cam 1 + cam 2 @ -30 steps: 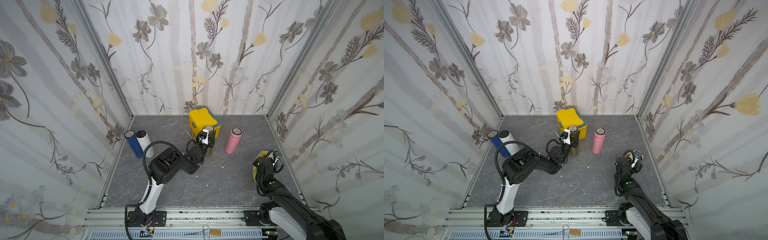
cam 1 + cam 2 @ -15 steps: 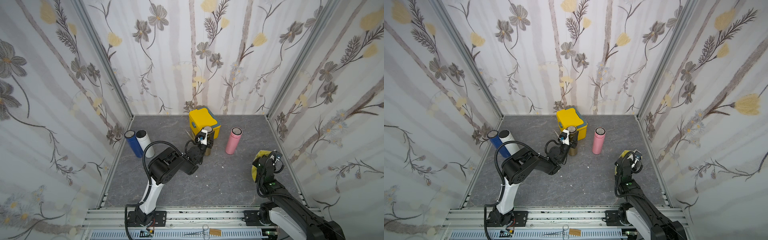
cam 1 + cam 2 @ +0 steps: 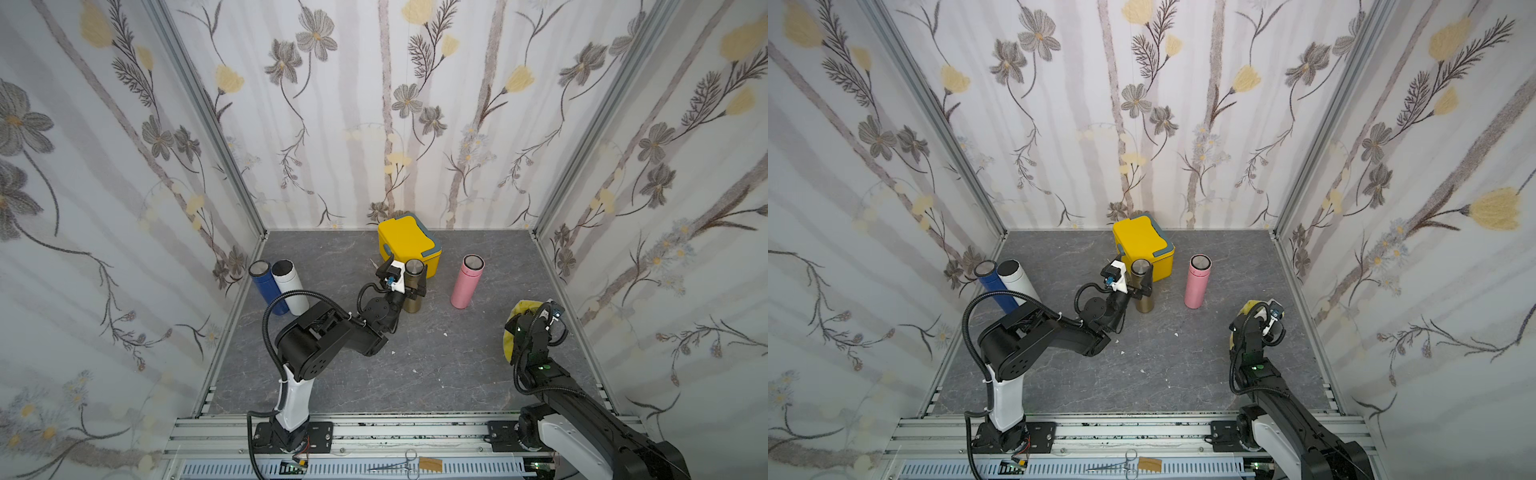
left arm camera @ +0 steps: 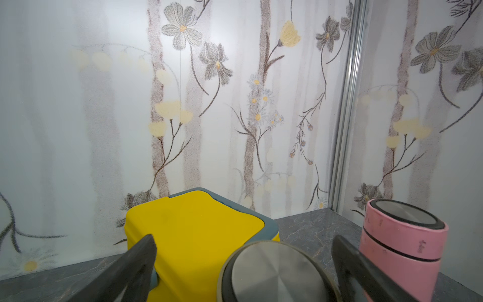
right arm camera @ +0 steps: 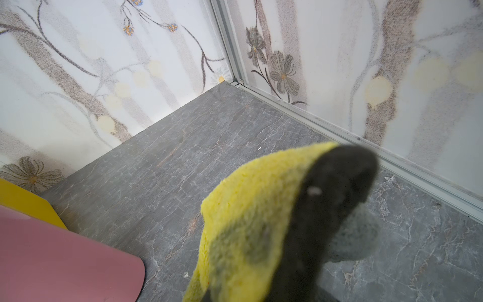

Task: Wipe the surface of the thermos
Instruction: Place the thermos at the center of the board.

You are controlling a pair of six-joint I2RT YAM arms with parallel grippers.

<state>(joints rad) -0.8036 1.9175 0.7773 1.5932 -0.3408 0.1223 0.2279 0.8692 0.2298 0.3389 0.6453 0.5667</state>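
Note:
A bronze thermos (image 3: 412,291) (image 3: 1143,291) with a steel lid stands upright on the grey floor, just in front of the yellow box. My left gripper (image 3: 409,279) (image 3: 1139,281) is open around its upper part, one finger on each side. In the left wrist view the thermos lid (image 4: 277,274) sits between the dark fingers (image 4: 141,261), nearer to one of them, and the left gripper (image 4: 245,243) shows a clear gap. My right gripper (image 3: 527,316) (image 5: 300,214) hovers low at the right, shut on a yellow cloth (image 3: 510,332) (image 3: 1246,308) (image 5: 248,209).
A yellow lidded box (image 3: 407,245) (image 4: 193,230) stands behind the bronze thermos. A pink thermos (image 3: 466,282) (image 4: 402,243) (image 5: 52,256) stands to its right. Blue (image 3: 266,286) and white (image 3: 291,291) thermoses stand by the left wall. Small white crumbs lie on the floor.
My left gripper has gone from shut on the bronze thermos to open around it. The right gripper still holds the yellow cloth in about the same place.

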